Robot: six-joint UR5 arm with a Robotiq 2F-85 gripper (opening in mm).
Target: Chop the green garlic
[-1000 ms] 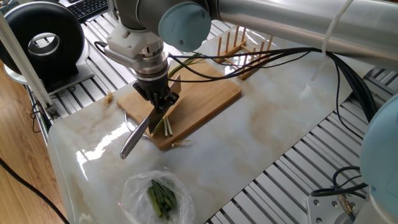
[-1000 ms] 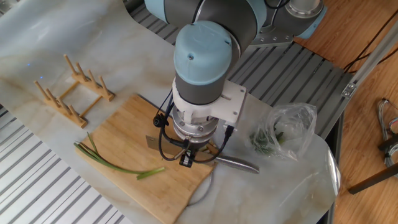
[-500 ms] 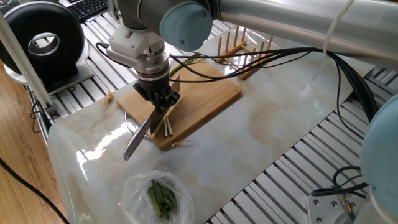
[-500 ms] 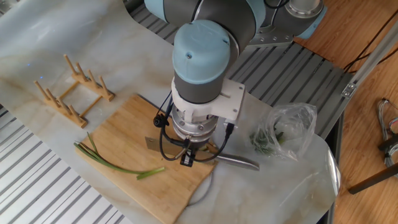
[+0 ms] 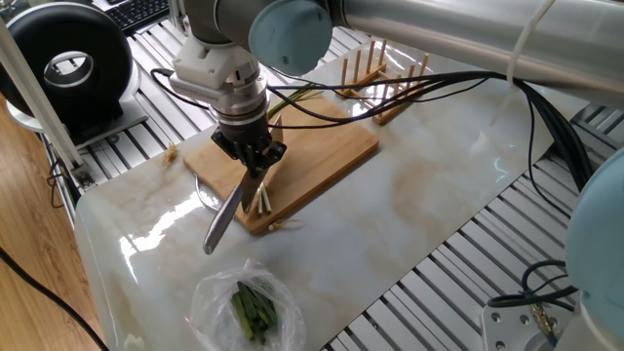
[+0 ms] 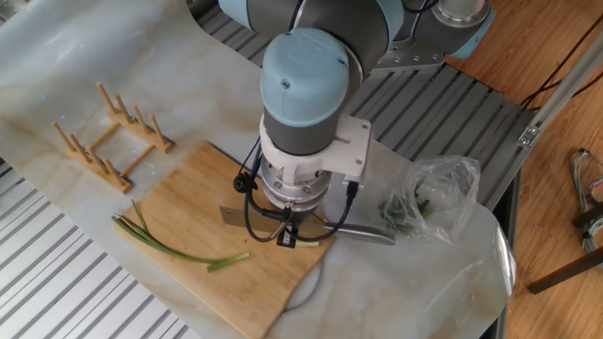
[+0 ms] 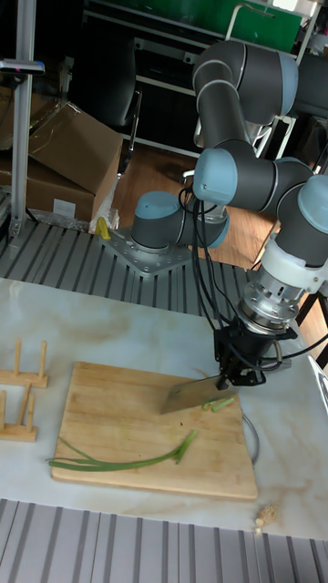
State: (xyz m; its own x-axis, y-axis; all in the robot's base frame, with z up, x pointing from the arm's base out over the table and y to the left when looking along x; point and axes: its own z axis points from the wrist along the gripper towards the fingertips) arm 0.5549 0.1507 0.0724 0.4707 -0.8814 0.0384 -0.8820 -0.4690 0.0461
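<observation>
The gripper [image 5: 255,159] points down over the wooden cutting board [image 5: 331,156], its two black fingers [image 7: 239,369] clamped on the blade of a knife [image 5: 226,212], near the handle. From the fingers the grey metal handle slants down and away, past the board's edge on the side toward the plastic bag [image 5: 244,307] of dark green leaves in one fixed view; in the tall fixed view the blade [image 7: 187,395] sits just beside and below the fingers, its edge near the board [image 7: 118,410]. Short pale cut sticks of the green garlic [image 5: 261,200] lie on the board directly under the fingers, next to the blade; whether the blade touches them cannot be told. A small green cut piece [image 7: 219,403] lies close below the fingertips. The long remaining stalk [image 6: 174,250] with its green leaves lies flat on the board, apart from the fingers, stretching toward the far edge. A wooden rack [image 6: 104,137] stands on the marble table [image 5: 439,205], well away from the gripper.
</observation>
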